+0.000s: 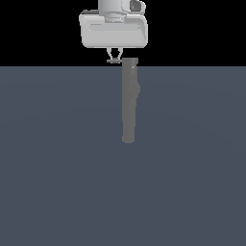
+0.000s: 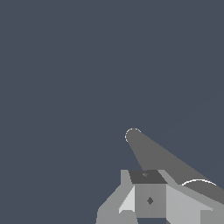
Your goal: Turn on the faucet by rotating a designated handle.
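The faucet [image 1: 129,101] is a long matte grey column standing upright on the dark slate counter [image 1: 53,168], its base near the counter's middle, roughly halfway between the side edges. Its wider capped end is the raised top, high above the counter, and a small bump shows on the side of the column toward the exterior view's right. The other, rounded end rests out on the open surface.

The handle [image 1: 114,61] is a thin pale rod sticking out sideways from the capped end, toward the exterior view's left (it is tiny, so its exact length is hard to read).

The white boxy gripper [image 1: 114,54] hangs directly above that rod, high above the counter. Its two short fingers [image 1: 111,53] point down and stand close together with a narrow gap, their tips right at the rod; I cannot tell whether they pinch it or merely touch it.

In the wrist view the faucet [image 2: 153,153] drops away below the finger [image 2: 148,197] to the bare counter [image 2: 65,65].
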You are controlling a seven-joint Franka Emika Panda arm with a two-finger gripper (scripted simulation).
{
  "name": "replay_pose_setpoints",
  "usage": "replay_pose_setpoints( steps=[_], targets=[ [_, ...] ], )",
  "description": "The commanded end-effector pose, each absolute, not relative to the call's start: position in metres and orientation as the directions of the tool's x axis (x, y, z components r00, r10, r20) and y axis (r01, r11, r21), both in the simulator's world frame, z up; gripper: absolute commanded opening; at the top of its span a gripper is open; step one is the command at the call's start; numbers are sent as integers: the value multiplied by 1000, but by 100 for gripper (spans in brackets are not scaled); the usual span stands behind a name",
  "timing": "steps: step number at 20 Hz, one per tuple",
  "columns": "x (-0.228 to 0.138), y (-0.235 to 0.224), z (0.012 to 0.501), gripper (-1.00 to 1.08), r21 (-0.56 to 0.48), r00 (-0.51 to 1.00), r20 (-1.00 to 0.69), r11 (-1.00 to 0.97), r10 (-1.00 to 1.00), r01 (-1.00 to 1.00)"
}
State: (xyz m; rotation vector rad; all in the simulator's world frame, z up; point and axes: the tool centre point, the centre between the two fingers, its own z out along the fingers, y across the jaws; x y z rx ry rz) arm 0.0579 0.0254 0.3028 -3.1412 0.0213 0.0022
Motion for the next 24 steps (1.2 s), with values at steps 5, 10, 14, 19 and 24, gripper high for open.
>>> replay_pose_setpoints(
  steps=[5,10,14,19,24],
  targets=[
    [66,26,300,-100,0,1000,0,-1000,-13,-13],
    [63,27,300,-100,0,1000,0,-1000,-13,-13],
    [52,30,300,-100,0,1000,0,-1000,-13,-13],
    [37,35,300,-100,0,1000,0,-1000,-12,-12],
    [22,39,300,-100,0,1000,0,-1000,-12,-12]
  ],
)
